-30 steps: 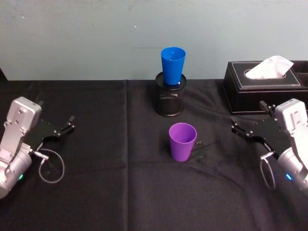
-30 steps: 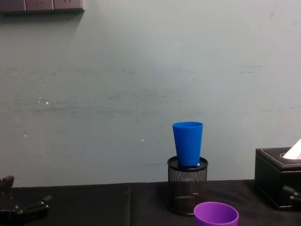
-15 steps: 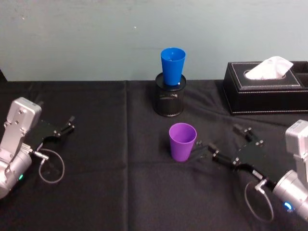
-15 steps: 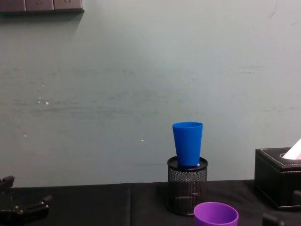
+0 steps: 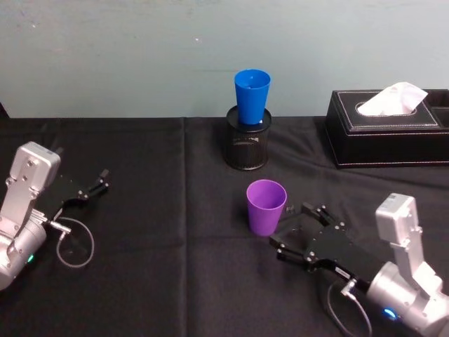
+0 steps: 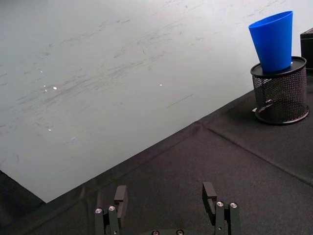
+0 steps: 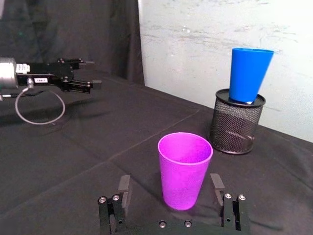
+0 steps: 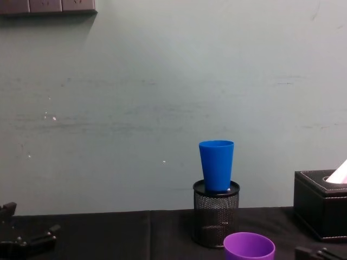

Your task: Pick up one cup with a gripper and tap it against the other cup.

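Two cups: purple cup (image 5: 266, 207) near, blue cup (image 5: 252, 95) far. Right gripper (image 5: 289, 228) just beside the purple cup, left gripper (image 5: 102, 181) at the left; both jaws spread.

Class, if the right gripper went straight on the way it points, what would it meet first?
Probably the purple plastic tapered cup, upright just ahead of the open right gripper.

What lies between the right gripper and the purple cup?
Only bare black cloth. The right wrist view shows the purple cup standing just ahead of the open right gripper, untouched.
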### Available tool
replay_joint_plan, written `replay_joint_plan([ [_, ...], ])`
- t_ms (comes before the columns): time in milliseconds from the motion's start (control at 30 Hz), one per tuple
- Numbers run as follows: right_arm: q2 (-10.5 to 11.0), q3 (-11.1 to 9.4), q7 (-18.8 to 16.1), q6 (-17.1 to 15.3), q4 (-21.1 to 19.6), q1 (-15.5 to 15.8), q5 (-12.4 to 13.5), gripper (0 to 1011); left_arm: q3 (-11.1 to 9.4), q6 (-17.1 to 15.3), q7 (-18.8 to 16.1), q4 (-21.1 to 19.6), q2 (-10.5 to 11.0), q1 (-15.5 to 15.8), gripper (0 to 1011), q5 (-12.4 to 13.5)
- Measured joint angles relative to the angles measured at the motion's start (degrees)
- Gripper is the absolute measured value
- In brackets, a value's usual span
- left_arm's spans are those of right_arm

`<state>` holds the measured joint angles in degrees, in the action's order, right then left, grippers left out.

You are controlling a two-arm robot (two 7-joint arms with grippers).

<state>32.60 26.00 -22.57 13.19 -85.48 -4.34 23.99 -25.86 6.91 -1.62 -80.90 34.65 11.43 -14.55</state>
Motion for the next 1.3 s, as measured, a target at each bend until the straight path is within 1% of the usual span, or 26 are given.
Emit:
replay_joint_plan([
  [67,-0.72,0.22,-0.05,0.00,0.87,-0.79,-0.65,1003,0.00,0.00,0.00,0.00,0.00,0.00,1000,0.01],
  [133,-2.23,0.48,-0.07,-0.01,2.63,-2.14,-1.74,1003,0.00,0.00,0.00,0.00,0.00,0.00,1000,0.01],
  [267,-3.57,0.58,-0.25,-0.01,4.16,-3.34,-2.56,1003,0.00,0.00,0.00,0.00,0.00,0.00,1000,0.00],
  [367,-5.09,0.59,-0.33,-0.02,6.01,-4.72,-3.41,1003,0.00,0.00,0.00,0.00,0.00,0.00,1000,0.01],
  [500,-6.17,0.59,-0.41,-0.02,7.42,-5.63,-3.95,1003,0.00,0.00,0.00,0.00,0.00,0.00,1000,0.01],
  [667,-8.32,0.31,-0.79,-0.04,10.01,-7.26,-4.72,1003,0.00,0.00,0.00,0.00,0.00,0.00,1000,0.00],
  [1000,-11.16,-0.57,-1.26,0.39,13.96,-9.17,-5.76,1003,0.00,0.00,0.00,0.00,0.00,0.00,1000,0.00],
  [1300,-12.67,-1.40,-2.18,1.22,16.21,-10.11,-6.41,1003,0.00,0.00,0.00,0.00,0.00,0.00,1000,0.01],
])
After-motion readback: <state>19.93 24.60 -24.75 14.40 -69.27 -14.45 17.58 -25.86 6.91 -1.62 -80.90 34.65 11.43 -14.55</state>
